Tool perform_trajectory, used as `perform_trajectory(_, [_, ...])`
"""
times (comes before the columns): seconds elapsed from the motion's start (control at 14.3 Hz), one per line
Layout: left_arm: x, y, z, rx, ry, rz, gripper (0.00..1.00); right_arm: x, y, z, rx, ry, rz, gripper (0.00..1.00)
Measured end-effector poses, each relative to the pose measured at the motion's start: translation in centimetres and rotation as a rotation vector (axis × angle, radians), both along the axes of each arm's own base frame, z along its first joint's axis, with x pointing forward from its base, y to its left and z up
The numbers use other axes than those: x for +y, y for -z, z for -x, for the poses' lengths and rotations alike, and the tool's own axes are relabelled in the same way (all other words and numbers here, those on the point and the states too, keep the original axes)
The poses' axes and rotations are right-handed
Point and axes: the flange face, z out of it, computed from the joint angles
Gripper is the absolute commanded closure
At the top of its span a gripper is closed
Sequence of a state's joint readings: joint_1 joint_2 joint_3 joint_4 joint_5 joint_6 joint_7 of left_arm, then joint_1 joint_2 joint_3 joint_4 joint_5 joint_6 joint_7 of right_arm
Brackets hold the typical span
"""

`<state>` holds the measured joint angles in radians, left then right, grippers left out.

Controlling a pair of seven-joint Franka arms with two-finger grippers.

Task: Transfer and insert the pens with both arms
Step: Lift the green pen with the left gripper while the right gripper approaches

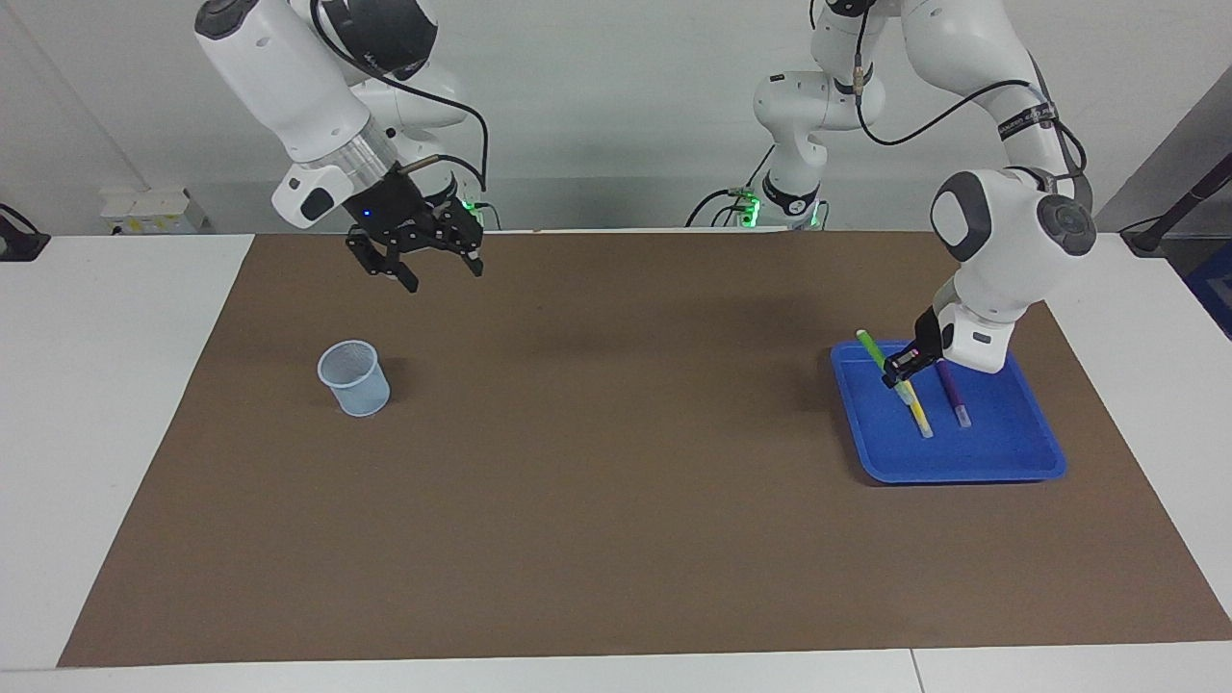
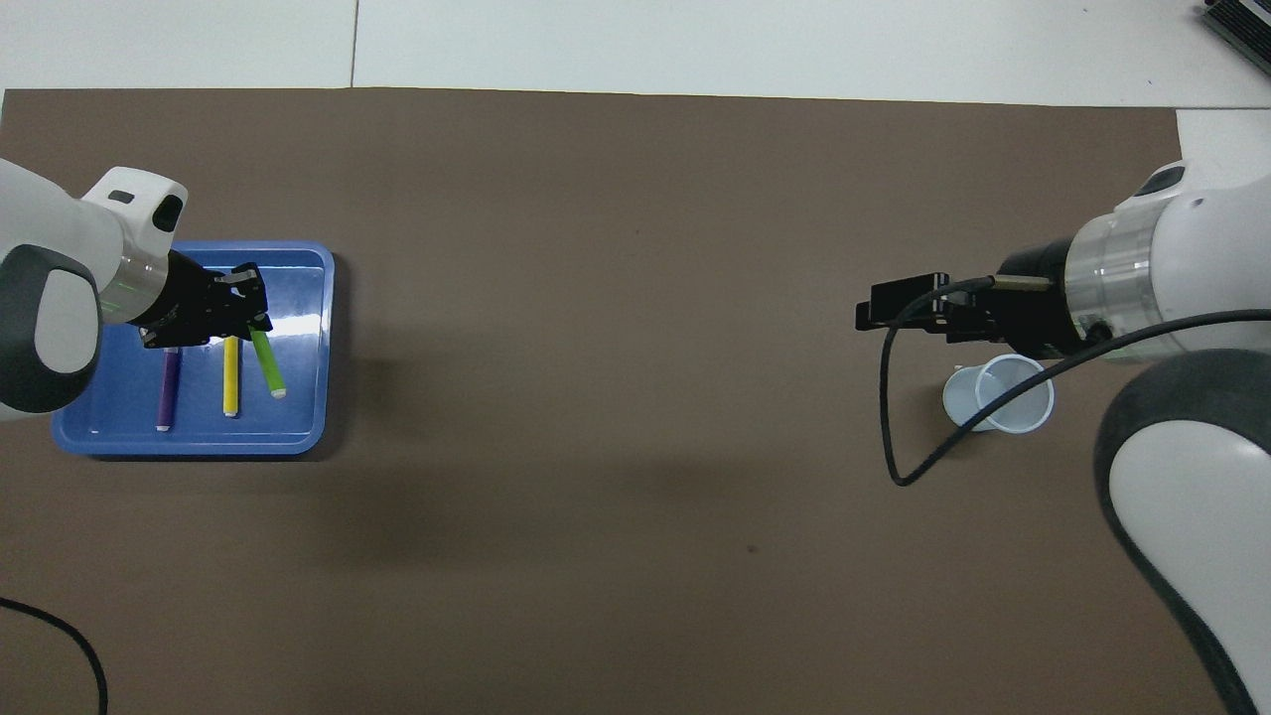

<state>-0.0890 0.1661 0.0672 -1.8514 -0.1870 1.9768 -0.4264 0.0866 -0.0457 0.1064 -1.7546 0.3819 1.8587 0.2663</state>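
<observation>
Facing view: my left gripper [image 1: 900,369], clamped on green pen [image 1: 872,350], holds it tilted, clear above blue tray [image 1: 1001,452]; my right gripper [image 1: 435,274] hangs over mat w/ fingers spread, empty. Overhead view: lift unreadable. Count: 3 pens, yellow pen [image 2: 230,375] & purple pen [image 2: 169,387] flat in tray; 1 cup [image 2: 1003,395].

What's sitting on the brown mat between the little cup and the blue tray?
Nothing: between the cup and the blue tray the brown mat is bare, plain in both views.
</observation>
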Motion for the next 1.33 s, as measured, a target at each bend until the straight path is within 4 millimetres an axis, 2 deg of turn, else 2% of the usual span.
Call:
perform_trajectory(0.14, [-0.9, -1.7, 0.4, 0.008, -0.114, 0.025, 1.0, 3.2, 0.2, 0.2, 0.026, 0.137, -0.088, 0.0])
perform_trajectory(0.42, [-4.4, -3.3, 1.2, 0.052, -0.334, 0.078, 1.0, 8.2, 0.6, 1.0, 0.075, 0.35, -0.189, 0.0])
perform_trajectory(0.77, [-6.7, -5.3, 2.5, 0.179, -0.578, 0.216, 1.0, 13.9, 2.5, 2.4, 0.105, 0.478, -0.335, 0.0])
perform_trajectory(1.05, [-7.6, -6.6, 5.4, 0.266, -0.658, 0.329, 1.0, 17.5, 4.8, 3.0, 0.169, 0.523, -0.394, 0.0])
perform_trajectory(1.33, [-7.9, -7.7, 9.1, 0.303, -0.724, 0.378, 1.0, 22.5, 5.0, 4.9, 0.149, 0.577, -0.461, 0.0])
